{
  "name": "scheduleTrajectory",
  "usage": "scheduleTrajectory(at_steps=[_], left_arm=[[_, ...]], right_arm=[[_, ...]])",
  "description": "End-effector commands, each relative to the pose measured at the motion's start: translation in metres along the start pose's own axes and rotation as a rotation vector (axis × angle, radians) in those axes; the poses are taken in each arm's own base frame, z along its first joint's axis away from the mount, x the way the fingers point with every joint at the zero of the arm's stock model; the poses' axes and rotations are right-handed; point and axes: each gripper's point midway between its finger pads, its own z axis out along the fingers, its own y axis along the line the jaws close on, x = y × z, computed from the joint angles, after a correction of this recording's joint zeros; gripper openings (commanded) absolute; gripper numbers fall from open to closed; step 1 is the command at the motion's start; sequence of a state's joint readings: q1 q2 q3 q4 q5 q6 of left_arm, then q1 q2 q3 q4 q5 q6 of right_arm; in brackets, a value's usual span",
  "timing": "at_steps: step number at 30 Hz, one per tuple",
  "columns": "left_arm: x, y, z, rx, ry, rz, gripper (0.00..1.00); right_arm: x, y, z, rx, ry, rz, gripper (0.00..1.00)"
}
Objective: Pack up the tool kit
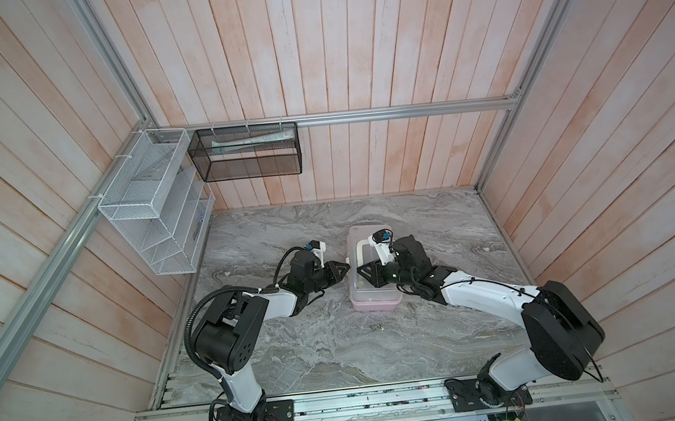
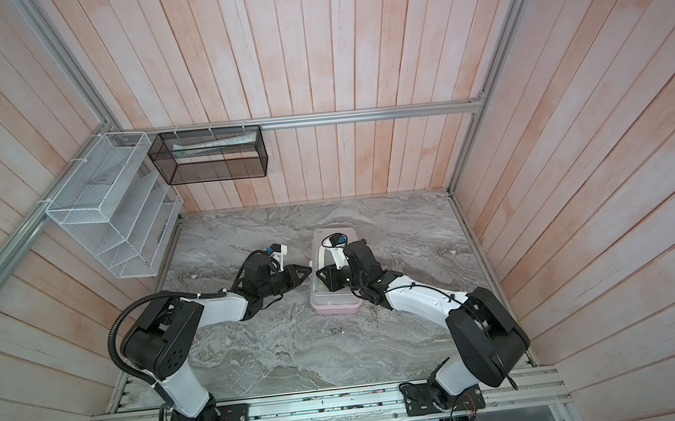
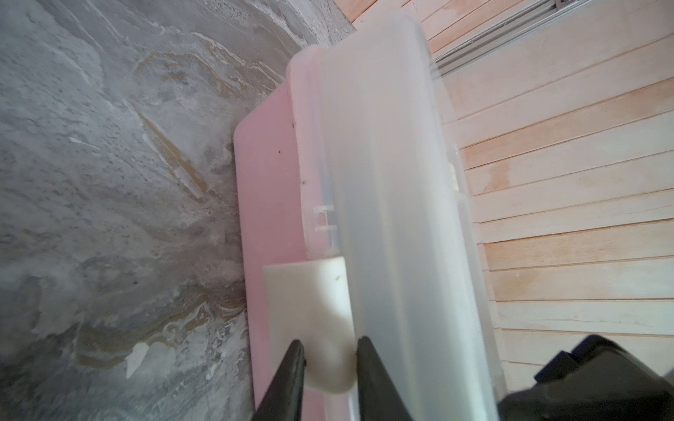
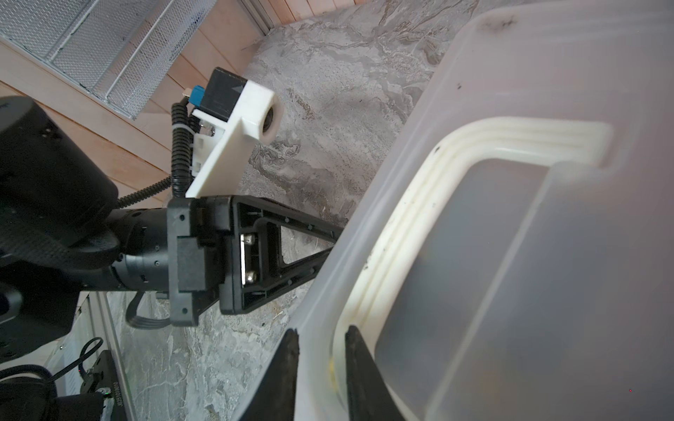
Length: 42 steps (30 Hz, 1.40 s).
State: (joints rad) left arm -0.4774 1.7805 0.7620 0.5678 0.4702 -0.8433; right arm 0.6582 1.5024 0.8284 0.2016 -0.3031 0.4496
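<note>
The tool kit (image 1: 375, 305) (image 2: 338, 308) is a pale pink case with a frosted lid, lying closed at mid-table in both top views. My left gripper (image 1: 347, 265) (image 2: 309, 269) reaches it from the left. In the left wrist view that gripper (image 3: 330, 353) is shut on the white latch (image 3: 310, 310) on the case's side. My right gripper (image 1: 360, 270) (image 2: 318, 272) lies across the lid, pointing left. In the right wrist view it (image 4: 321, 350) is slightly open over the lid, at the white handle (image 4: 474, 140). What is inside is hidden by the lid (image 4: 547, 255).
A white wire basket (image 1: 151, 202) hangs on the left wall, and a black mesh basket (image 1: 247, 152) holding a pale tube hangs on the back rail. Wooden walls close in three sides of the marble table (image 1: 339, 344). An aluminium rail (image 1: 365, 405) runs along the front.
</note>
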Motion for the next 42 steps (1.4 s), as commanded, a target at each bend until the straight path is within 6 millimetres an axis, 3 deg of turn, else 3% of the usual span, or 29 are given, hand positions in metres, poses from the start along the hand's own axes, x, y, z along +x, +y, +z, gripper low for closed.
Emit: scheduleTrajectory(at_steps=[1,7,11,19,24,27,29,35,42], left_arm=[[0.031,0.0,0.004,0.024,0.095,-0.021,0.27],[0.02,-0.004,-0.003,-0.018,0.065,0.01,0.31],[0.006,-0.014,-0.01,-0.037,0.027,0.046,0.4],[-0.019,-0.02,-0.027,-0.074,-0.042,0.069,0.44],[-0.026,-0.012,-0.033,-0.107,-0.072,0.069,0.45],[-0.029,-0.006,-0.032,-0.116,-0.083,0.067,0.45],[-0.029,-0.005,-0.029,-0.11,-0.081,0.067,0.45],[-0.033,-0.009,-0.021,-0.083,-0.078,0.071,0.45],[-0.034,-0.01,-0.017,-0.063,-0.076,0.065,0.45]], right_arm=[[0.084,-0.034,0.006,0.092,0.266,0.101,0.26],[0.063,-0.034,-0.002,0.106,0.224,0.085,0.25],[0.035,-0.028,-0.013,0.093,0.162,0.07,0.25],[-0.018,-0.01,-0.038,0.054,0.071,0.004,0.26],[-0.043,-0.027,-0.06,0.129,-0.013,0.043,0.36],[-0.047,-0.046,-0.068,0.214,-0.042,0.056,0.48],[-0.048,-0.06,-0.071,0.274,-0.044,0.061,0.51],[-0.041,-0.087,-0.066,0.306,-0.037,0.115,0.5],[-0.031,-0.088,-0.046,0.223,0.002,0.115,0.46]])
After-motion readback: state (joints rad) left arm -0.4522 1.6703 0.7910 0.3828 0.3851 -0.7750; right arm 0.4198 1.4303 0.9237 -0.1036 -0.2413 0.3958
